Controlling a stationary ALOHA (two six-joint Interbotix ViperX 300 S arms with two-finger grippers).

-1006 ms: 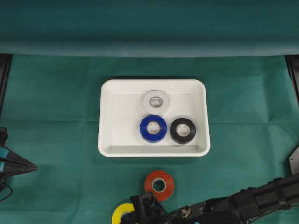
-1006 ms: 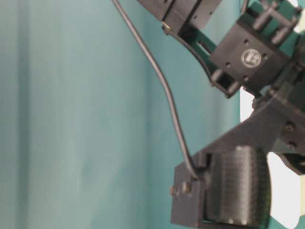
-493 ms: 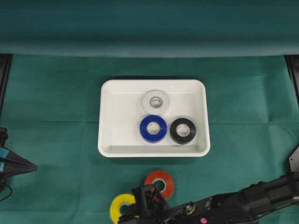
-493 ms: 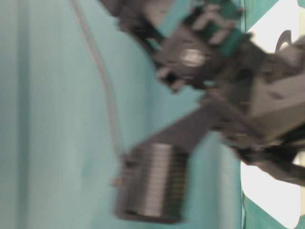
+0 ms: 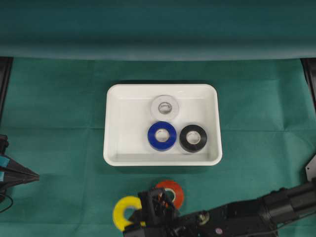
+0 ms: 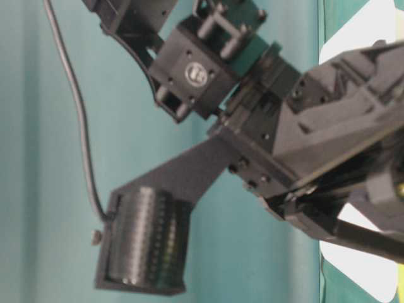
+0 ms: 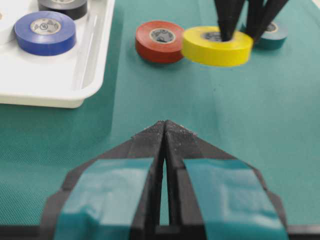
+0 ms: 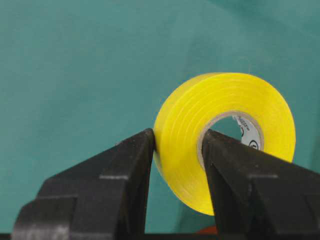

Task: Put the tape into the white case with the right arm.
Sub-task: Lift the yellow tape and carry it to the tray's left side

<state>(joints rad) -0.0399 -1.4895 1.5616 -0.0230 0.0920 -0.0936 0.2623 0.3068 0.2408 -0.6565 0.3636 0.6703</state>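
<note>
Now your right fingers (image 8: 177, 145) pinch the yellow tape (image 8: 225, 137) through its rim: light, stiff, slick; carry toward twelve o'clock, the white case (image 5: 112, 128).

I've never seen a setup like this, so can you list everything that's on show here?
white case: one, white, middle of the cloth.
clear tape: one, see-through, in the case.
blue tape: one, blue, in the case.
black tape: one, black, in the case.
red tape: one, red, on the cloth near the case.
teal tape: one, teal, behind the yellow one.
yellow tape: one, yellow, lifted, pinched through its hole.
green cloth: one, covers the table.
right gripper: black, jaws clamping the yellow tape.
left gripper: black with teal strips, jaws together, empty.
</note>
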